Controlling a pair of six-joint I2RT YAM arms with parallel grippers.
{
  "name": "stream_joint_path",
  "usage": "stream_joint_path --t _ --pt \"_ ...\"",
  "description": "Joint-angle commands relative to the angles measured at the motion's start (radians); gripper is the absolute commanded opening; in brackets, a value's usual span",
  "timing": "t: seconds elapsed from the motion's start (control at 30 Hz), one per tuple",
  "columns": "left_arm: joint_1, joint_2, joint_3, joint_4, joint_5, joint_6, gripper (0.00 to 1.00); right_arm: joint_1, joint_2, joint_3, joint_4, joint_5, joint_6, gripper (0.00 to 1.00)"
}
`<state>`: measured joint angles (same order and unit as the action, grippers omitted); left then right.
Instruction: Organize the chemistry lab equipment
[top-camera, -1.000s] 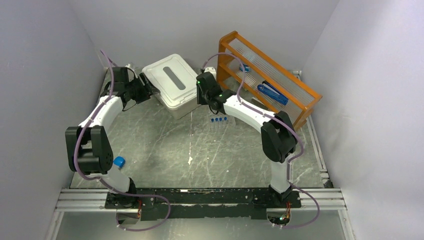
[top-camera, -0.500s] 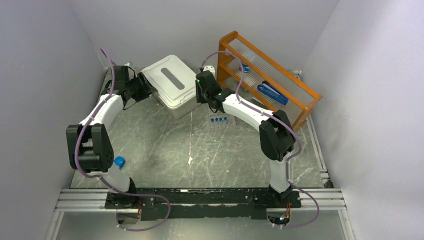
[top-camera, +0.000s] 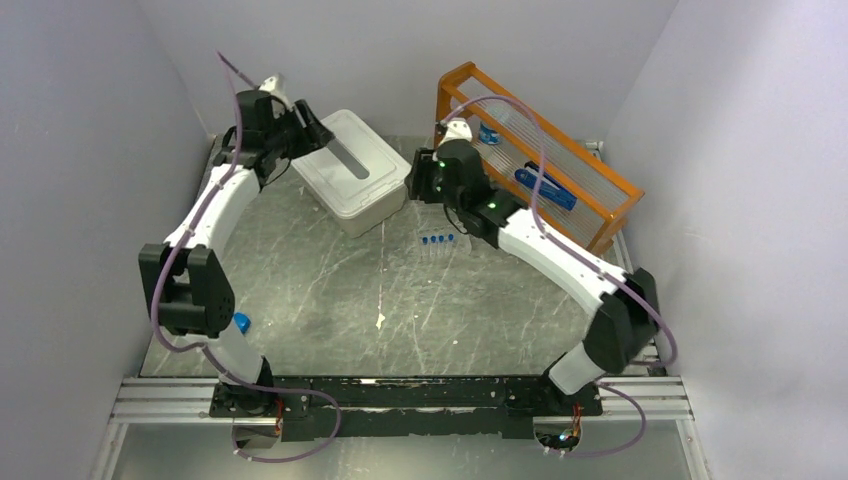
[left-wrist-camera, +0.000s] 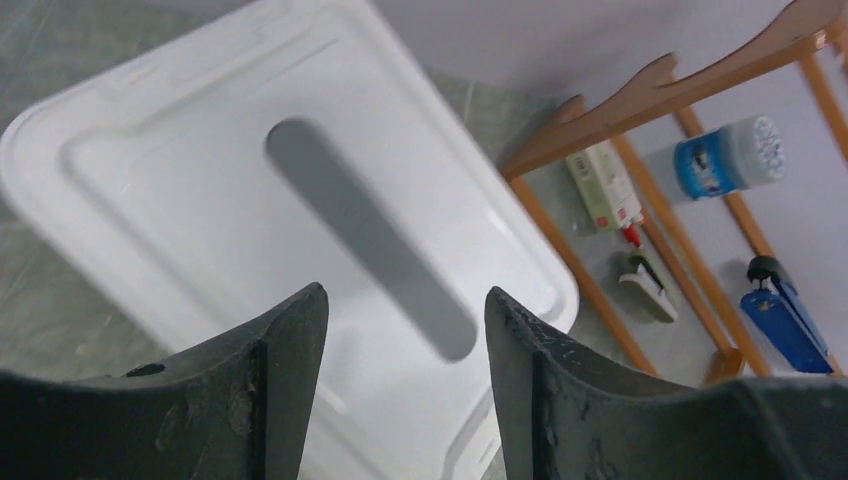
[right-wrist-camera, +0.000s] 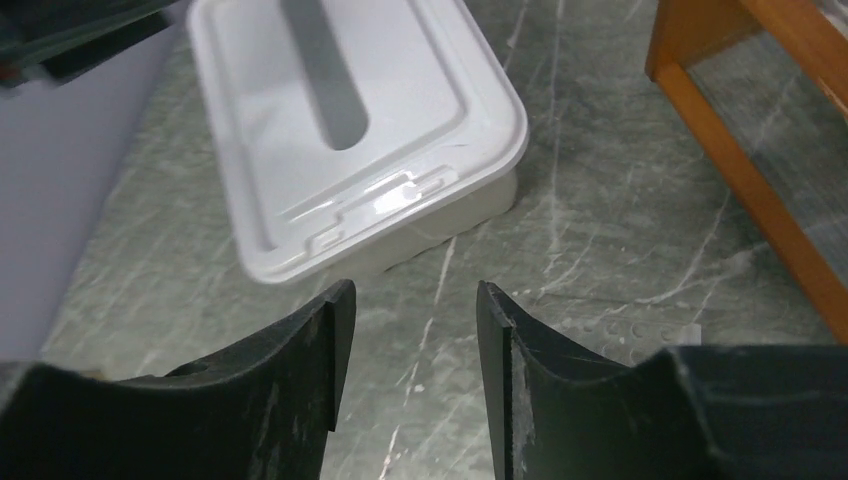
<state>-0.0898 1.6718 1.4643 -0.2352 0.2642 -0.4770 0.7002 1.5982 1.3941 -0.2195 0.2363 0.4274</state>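
Observation:
A clear tube rack (top-camera: 437, 243) with blue-capped test tubes stands on the table, just below my right gripper (top-camera: 418, 186). That gripper (right-wrist-camera: 412, 295) is open with nothing between its fingers and hangs over bare table beside the right end of a white lidded box (right-wrist-camera: 400, 190). My left gripper (top-camera: 308, 124) is raised over the box's far left side. It (left-wrist-camera: 405, 300) is open and empty, looking down on the lid (left-wrist-camera: 200, 170) and its grey slot (left-wrist-camera: 370, 250). No other lab tools show on the table.
The orange wooden shelf rack (top-camera: 560, 150) leans at the back right, holding a blue-capped jar (left-wrist-camera: 725, 155), a blue tool (left-wrist-camera: 785, 320), a white tube (left-wrist-camera: 605, 185) and a grey clip (left-wrist-camera: 645, 285). A small blue object (top-camera: 240, 322) lies by the left arm's base. Walls close in on both sides.
Both grippers have left the white box's ends. The left one rose toward the back; the right one rose too and opened wider. The box shifted slightly.

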Motion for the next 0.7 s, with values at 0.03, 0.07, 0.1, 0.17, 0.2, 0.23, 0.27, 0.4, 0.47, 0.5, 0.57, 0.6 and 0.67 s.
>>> stream_joint_path --t 0.03,0.07,0.1,0.17,0.2,0.23,0.27,0.4,0.47,0.5,0.57,0.6,0.67 --pt "-0.074 0.13 0.106 0.117 -0.107 -0.001 0.63 -0.004 -0.181 -0.089 0.024 -0.08 0.018 0.54" --pt "-0.088 0.153 0.125 0.122 -0.13 0.001 0.63 -0.004 -0.208 -0.1 0.016 -0.087 0.017 0.54" --pt "-0.101 0.183 0.158 0.12 -0.154 0.005 0.63 -0.005 -0.235 -0.11 0.007 -0.093 0.017 0.55" --pt "-0.123 0.244 0.214 0.089 -0.201 0.013 0.62 -0.004 -0.285 -0.132 -0.014 -0.1 0.021 0.56" --pt "-0.133 0.272 0.241 0.066 -0.223 0.016 0.62 -0.004 -0.309 -0.144 -0.025 -0.097 0.023 0.56" --pt "-0.14 0.298 0.262 0.049 -0.238 0.019 0.61 -0.004 -0.331 -0.158 -0.036 -0.093 0.025 0.56" --pt "-0.146 0.319 0.277 0.03 -0.256 0.022 0.61 -0.004 -0.352 -0.171 -0.046 -0.087 0.028 0.57" --pt "-0.164 0.358 0.279 0.0 -0.3 0.028 0.6 -0.004 -0.409 -0.214 -0.095 -0.064 0.047 0.57" --pt "-0.165 0.383 0.284 -0.03 -0.309 0.022 0.59 -0.004 -0.434 -0.231 -0.115 -0.057 0.057 0.57" --pt "-0.165 0.396 0.292 -0.052 -0.317 0.019 0.59 -0.004 -0.442 -0.237 -0.125 -0.052 0.063 0.57" --pt "-0.164 0.423 0.306 -0.088 -0.344 0.012 0.56 -0.004 -0.459 -0.247 -0.147 -0.042 0.072 0.57" --pt "-0.165 0.432 0.316 -0.115 -0.362 0.006 0.55 -0.005 -0.465 -0.249 -0.157 -0.036 0.074 0.57" --pt "-0.165 0.439 0.331 -0.137 -0.379 0.001 0.54 -0.004 -0.47 -0.235 -0.203 -0.007 0.084 0.57"
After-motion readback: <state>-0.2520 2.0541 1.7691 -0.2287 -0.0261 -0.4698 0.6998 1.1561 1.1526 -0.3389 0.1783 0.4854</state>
